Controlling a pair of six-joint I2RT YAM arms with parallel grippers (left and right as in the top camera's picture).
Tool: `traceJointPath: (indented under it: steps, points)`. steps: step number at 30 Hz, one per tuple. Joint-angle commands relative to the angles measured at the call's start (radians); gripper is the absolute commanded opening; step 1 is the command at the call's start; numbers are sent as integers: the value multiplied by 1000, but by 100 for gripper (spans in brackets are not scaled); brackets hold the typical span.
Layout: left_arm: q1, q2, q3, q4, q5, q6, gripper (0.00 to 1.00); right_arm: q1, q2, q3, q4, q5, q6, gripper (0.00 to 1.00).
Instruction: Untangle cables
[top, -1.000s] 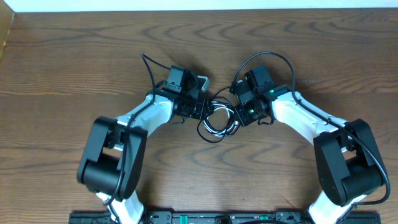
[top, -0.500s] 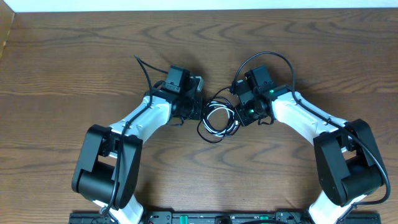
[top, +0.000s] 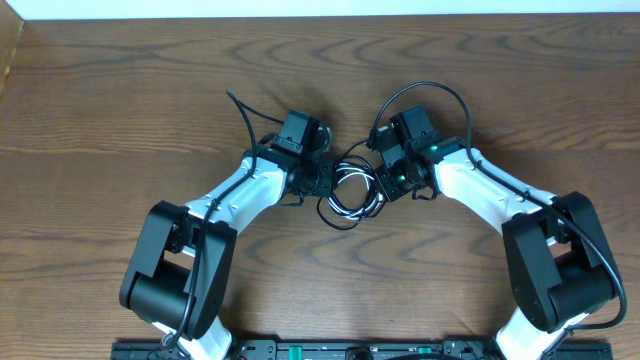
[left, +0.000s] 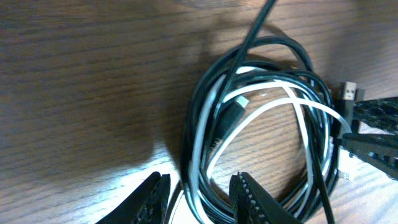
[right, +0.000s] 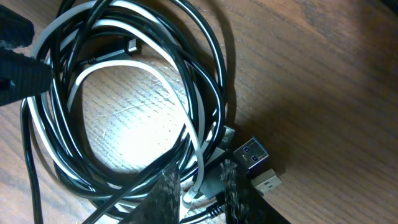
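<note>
A bench (top: 120, 90) of dark brown wood with broad wavy grain fills the overhead view. A pale strip (top: 300, 8) is seen beyond its far edge, and a black rail (top: 300, 350) along its near edge. From the left side of that rail the left arm (top: 230, 200), white with black joints, is stretched toward the middle, with a thick black wire (top: 240, 110) rising from its wrist. The left tool (left: 201, 180) is set low over the wood with its jaws narrowly apart, astride a few black and white strands at the near side of the bundle. A little bare gap is left beside one finger, so no clamping is shown. The cables (top: 350, 195) lie flat on the bench at its centre, between the two tools, with the black and white cords coiled together in one small ring. Bare grain, brightened by glare, shows inside that ring. A small metal plug (left: 349, 92) is seen at the right edge of the coil. The right tool (right: 198, 171) is drawn narrow, with a white strand and a black one lying loose between its fingers. Two plug ends (right: 252, 155) lie on the wood just beside them. The right arm (top: 480, 185) reaches in from the right, with small green lights (top: 437, 150) lit at its wrist.
</note>
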Motion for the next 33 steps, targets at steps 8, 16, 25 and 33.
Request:
traceJointPath:
  steps: [8,16,25,33]
  points:
    - [-2,12,-6,8,-64,-14,36,7,-18,-6,4,15,-11,19]
    - [-2,12,-6,10,-82,-14,36,7,-10,-34,50,16,-1,19]
    - [-2,11,-6,16,-82,-14,37,7,-10,-34,86,16,-1,4]
    - [-2,11,-6,16,-82,-14,37,7,-10,-34,87,42,-1,1]
